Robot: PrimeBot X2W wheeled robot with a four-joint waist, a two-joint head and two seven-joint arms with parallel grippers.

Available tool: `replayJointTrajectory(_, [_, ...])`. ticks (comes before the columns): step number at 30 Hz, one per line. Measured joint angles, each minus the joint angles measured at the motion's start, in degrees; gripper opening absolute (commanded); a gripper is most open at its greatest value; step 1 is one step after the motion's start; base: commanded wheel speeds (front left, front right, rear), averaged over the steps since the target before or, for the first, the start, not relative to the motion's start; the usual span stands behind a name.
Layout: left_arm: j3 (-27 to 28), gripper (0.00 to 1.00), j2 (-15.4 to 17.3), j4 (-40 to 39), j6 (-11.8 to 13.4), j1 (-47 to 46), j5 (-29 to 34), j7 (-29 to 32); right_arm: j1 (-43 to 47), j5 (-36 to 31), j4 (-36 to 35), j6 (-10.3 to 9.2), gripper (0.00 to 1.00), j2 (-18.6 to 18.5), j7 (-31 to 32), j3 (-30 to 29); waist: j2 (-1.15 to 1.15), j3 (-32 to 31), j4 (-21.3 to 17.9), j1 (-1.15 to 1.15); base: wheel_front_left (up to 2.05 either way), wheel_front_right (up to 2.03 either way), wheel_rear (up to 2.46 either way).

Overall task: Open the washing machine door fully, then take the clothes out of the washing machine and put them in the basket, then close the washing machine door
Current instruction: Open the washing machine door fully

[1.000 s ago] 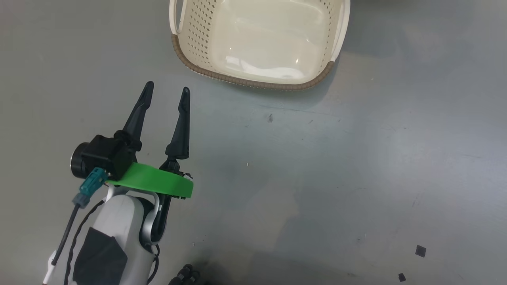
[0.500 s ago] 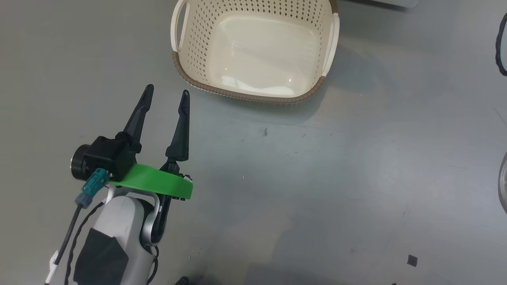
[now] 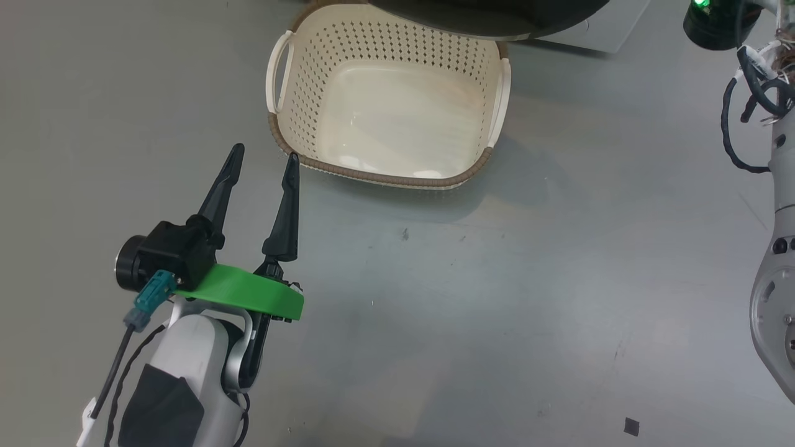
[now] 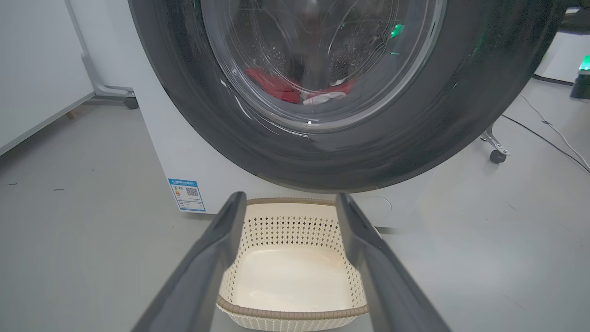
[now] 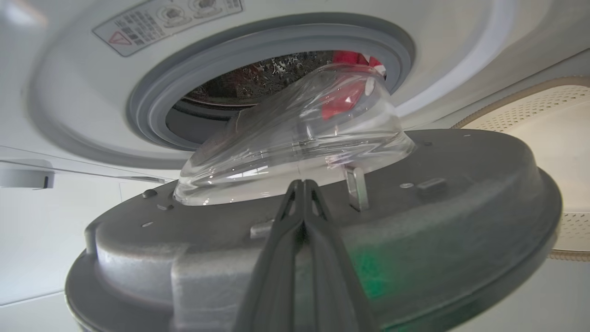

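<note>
At the lower left of the head view, the left gripper (image 3: 264, 152) hangs above the grey floor (image 3: 497, 279), its 2 dark fingers spread wide with nothing between them. Just past its fingertips the basket (image 3: 379, 178) sits upright on the floor, with nothing in it; the left wrist view frames it between the 2 fingers. At the right edge of the head view a pale forearm (image 3: 773, 298) rises toward the top corner.

Above the basket's far rim, and apart from it, hangs the washing machine door (image 4: 184, 106), its wide black rim glossy. In the right wrist view the right gripper (image 5: 302, 184) is clenched, its 2 fingers flat together and gripping nothing. It points across the door's grey inner face toward the base of the glass bowl (image 5: 299, 133); whether it touches the door I cannot tell. The door stands swung partly out, the bowl clear of the grey gasket (image 5: 152, 92).

Behind it is the white washing machine (image 4: 184, 157), with a small blue label (image 4: 186, 194) at its lower corner near the basket. The clothes (image 4: 272, 87), red with a bit of white, lie low inside the drum (image 5: 258, 78).
</note>
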Motion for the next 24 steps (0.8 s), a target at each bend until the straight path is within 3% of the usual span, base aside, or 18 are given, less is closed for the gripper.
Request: replayJointTrajectory(24, [0.59,1.0,0.02,0.16,0.0,1.27,0.99,0.0,3.58,2.04,0.83,0.26,0.0,0.69,1.9,3.54,0.0,-3.46,-2.0,0.0,0.0,0.0,0.0])
